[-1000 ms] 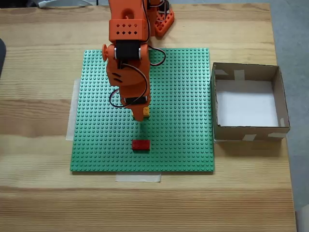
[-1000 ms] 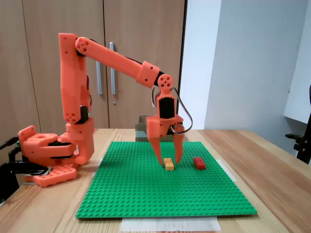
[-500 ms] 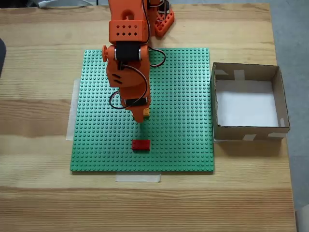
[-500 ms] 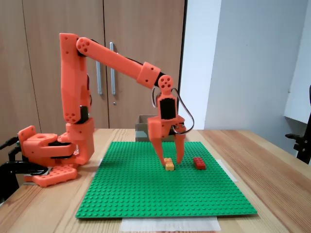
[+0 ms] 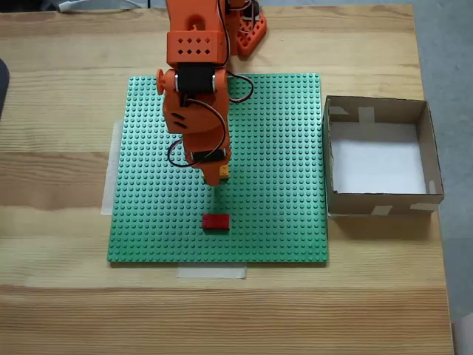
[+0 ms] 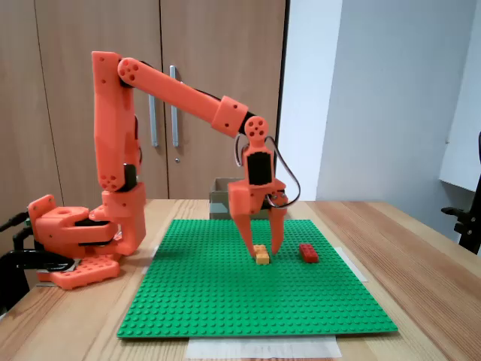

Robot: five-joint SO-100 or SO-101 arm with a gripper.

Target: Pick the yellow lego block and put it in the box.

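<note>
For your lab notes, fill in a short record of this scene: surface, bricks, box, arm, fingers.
surface: green baseplate on a wooden table
yellow brick: on the baseplate, between the fingers
red brick: on the baseplate, apart from the yellow one
box: open, white floor bare, beside the baseplate
arm: orange, gripper pointing down
fingers: spread, not closed on the brick

We see an all-orange printed arm [image 6: 180, 94] with black servo blocks, thin dark cables looping beside its wrist, a perforated top plate, and tapered orange fingers [image 6: 246, 235].
</note>
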